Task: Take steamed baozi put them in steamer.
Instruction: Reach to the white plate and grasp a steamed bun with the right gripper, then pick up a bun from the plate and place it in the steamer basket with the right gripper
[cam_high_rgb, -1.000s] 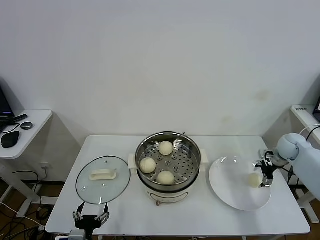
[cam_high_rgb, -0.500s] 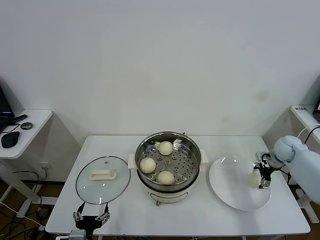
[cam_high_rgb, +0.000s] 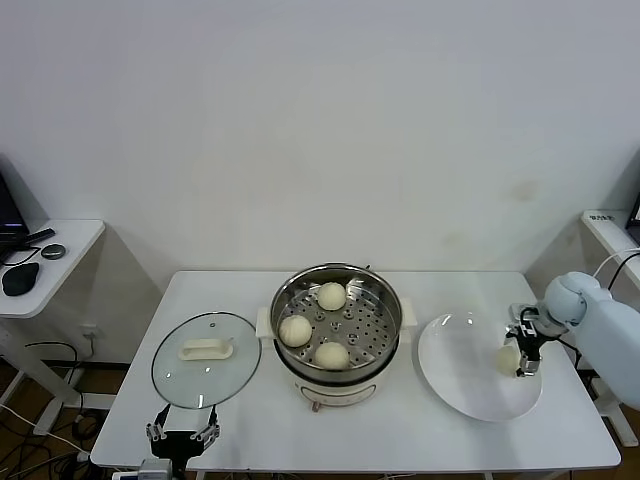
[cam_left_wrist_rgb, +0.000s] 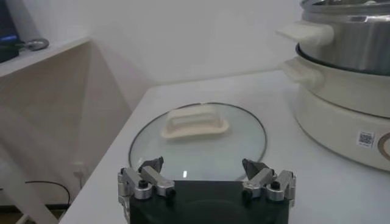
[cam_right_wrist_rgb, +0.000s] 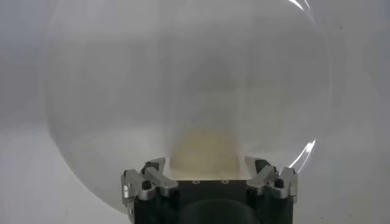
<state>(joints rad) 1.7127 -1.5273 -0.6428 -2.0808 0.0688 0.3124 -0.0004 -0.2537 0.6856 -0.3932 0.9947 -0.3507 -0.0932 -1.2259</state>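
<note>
Near the bench's right edge, I am holding my right gripper (cam_high_rgb: 522, 352) spread wide, straddling the last baozi (cam_high_rgb: 508, 358) on the plate (cam_high_rgb: 460, 385). It is lying directly between my fingertips; my left gripper (cam_high_rgb: 182, 434), also open, is waiting at the front-left corner.

This looks like a robotics lab or test room dressed with kitchenware — not a real kitchen. A bare white wall (cam_high_rgb: 320, 120) backs a plain white surface (cam_high_rgb: 240, 420) on thin legs. A side desk (cam_high_rgb: 60, 240) at the left holds a computer mouse (cam_high_rgb: 20, 278), and loose cables (cam_high_rgb: 40, 355) trail on the floor beneath it.
</note>
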